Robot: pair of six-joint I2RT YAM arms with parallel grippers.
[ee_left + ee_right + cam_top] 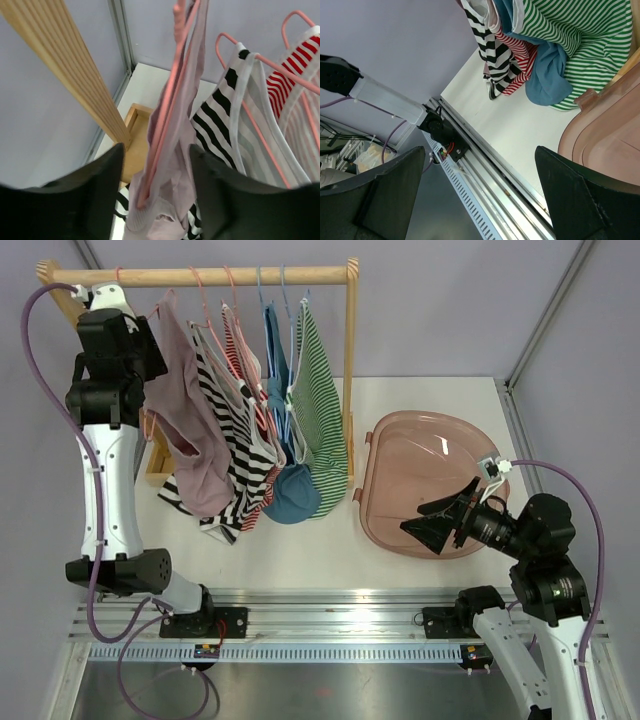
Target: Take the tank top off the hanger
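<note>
Left gripper jaws half-open, straddling but not pinching the mauve tank top on its pink hanger at the wooden rack's outermost end; right gripper jaws wide, empty; risk: closing pinches hanger wire with cloth, so both lift off.

Wooden rack hung with tank tops, pink basin beside

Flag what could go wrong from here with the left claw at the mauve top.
1. The left claw straddles the mauve top and its hanger together. Closing here could pinch the wire too, so the top may not slide off.
2. The striped top hangs right beside it and could get caught or dragged along.
3. A pull could just slide the hanger along the rack bar instead of freeing the top.
</note>
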